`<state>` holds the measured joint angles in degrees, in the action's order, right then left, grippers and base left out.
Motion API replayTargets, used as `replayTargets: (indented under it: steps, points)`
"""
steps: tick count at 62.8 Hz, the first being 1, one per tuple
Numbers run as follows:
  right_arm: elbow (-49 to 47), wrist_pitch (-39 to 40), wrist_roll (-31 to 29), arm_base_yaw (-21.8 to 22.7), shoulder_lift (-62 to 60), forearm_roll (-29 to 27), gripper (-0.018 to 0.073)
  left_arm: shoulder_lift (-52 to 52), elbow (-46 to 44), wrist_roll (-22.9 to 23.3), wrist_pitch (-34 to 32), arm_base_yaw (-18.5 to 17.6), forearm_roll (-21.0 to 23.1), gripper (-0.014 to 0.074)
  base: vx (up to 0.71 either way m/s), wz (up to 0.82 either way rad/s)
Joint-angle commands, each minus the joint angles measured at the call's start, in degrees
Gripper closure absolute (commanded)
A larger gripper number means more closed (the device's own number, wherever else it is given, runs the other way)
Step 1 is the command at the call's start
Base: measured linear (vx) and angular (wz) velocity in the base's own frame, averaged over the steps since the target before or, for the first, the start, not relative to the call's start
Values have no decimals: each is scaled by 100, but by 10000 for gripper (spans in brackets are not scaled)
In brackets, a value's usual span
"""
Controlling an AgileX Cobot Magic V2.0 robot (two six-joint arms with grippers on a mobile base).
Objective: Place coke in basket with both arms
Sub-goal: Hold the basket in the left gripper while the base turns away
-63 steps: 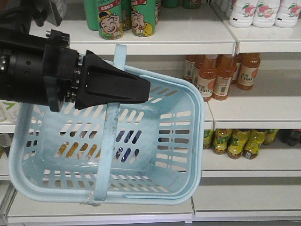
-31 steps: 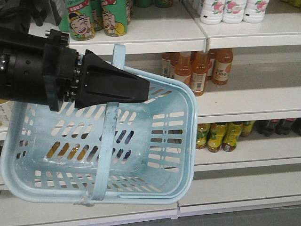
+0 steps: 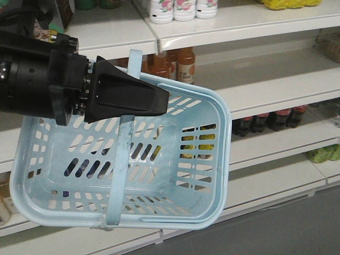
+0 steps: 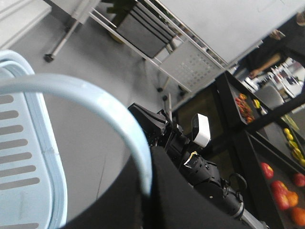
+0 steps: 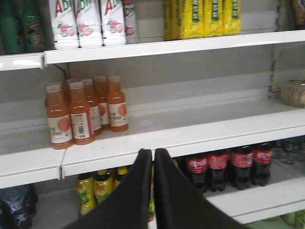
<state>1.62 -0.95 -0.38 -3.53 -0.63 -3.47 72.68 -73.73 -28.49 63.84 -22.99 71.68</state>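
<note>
The light blue basket (image 3: 207, 159) hangs tilted in front of the store shelves, empty inside. Its strap handle (image 3: 123, 159) runs up through my left gripper (image 3: 159, 101), a black tapered cone coming in from the left. In the left wrist view the handle (image 4: 95, 98) curves down into the shut left gripper (image 4: 147, 191), with the basket rim (image 4: 43, 152) at the left. My right gripper (image 5: 153, 151) is shut and empty, pointing at the shelves. The coke is in view on the shelf.
White shelves (image 5: 190, 129) hold orange juice bottles (image 5: 83, 112), white bottles (image 5: 90, 21), yellow bottles (image 5: 202, 16), dark cola bottles with red labels (image 5: 224, 167) and yellow-green bottles (image 5: 97, 191). Grey floor (image 3: 265, 228) lies below the shelves.
The shelves and bottles have slid left and up in the front view, so the view has swung right. The basket stays hanging from the left gripper.
</note>
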Motion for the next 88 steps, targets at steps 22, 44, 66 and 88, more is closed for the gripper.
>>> replayTargets:
  steps: [22, 44, 66, 88]
  points:
    - [40, 418, -17, 8, -71, 47, 561, -169, -134, -56, -145, -40, 464, 603, -2, -52]
    - [40, 418, -17, 8, -71, 47, 561, -169, -134, -56, -144, -40, 464, 603, -3, -52]
    - [40, 418, -17, 8, -71, 47, 561, -169, -139, -56, -144, -40, 464, 603, -2, -51]
    - [40, 418, -17, 8, -71, 47, 561, -169, -139, -56, -144, -40, 464, 603, 4, -51]
